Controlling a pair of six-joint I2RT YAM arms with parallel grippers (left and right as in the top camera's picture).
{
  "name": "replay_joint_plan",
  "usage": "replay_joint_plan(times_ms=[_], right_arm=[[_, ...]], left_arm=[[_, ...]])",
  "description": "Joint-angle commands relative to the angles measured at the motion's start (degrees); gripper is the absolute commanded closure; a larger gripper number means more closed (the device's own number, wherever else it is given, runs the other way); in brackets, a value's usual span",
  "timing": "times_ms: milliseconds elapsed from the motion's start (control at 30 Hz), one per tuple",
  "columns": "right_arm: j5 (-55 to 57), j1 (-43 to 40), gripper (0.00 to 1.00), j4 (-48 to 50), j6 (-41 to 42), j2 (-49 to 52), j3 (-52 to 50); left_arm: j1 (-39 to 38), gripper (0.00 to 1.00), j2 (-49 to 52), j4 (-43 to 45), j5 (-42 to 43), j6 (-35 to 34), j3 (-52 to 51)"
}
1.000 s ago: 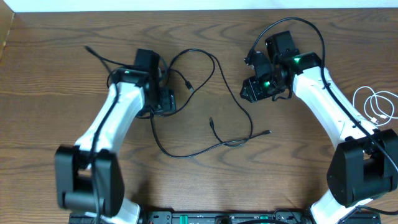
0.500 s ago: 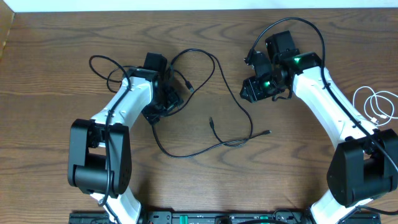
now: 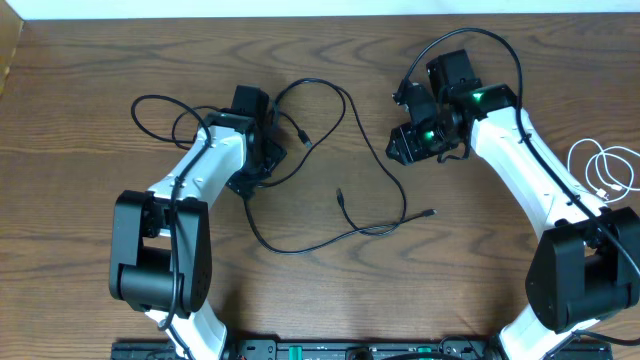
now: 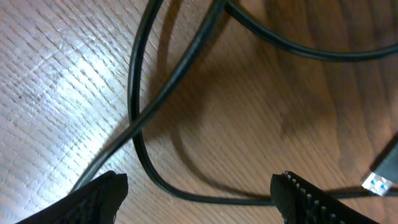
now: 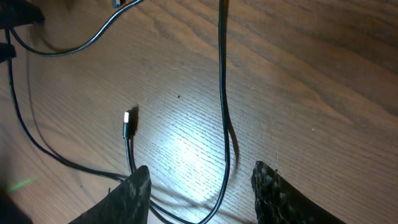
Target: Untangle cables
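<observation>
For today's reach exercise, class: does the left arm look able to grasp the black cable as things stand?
Probably yes. The left gripper is open, low over the table, its fingers either side of a bend of the black cable, with nothing in between.

The left arm [image 3: 190, 185] has swung in toward the middle, and its end effector [image 3: 260, 160] has turned a good way. The black wire loop [image 3: 148, 103] beside it now spreads out wider.
</observation>
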Motion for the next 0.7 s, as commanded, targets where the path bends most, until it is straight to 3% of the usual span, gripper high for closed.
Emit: replay_joint_plan(times_ms=[0,133,667], right_arm=[[0.09,0.61,0.51,-0.24,-0.48,0.37,0.35],[0.09,0.61,0.52,-0.20,-0.33,0.37,0.35],[0.09,0.61,0.52,-0.24,0.13,0.37,0.35]], left_arm=[[-0.13,0.24,0.35,0.46,-4.13,-0.59,-1.38],[-0.13,0.28,0.37,0.42,-5.33,-0.24,-1.70],[-0.15,0.31,0.44,2.38,-4.39,-0.31,-5.66]])
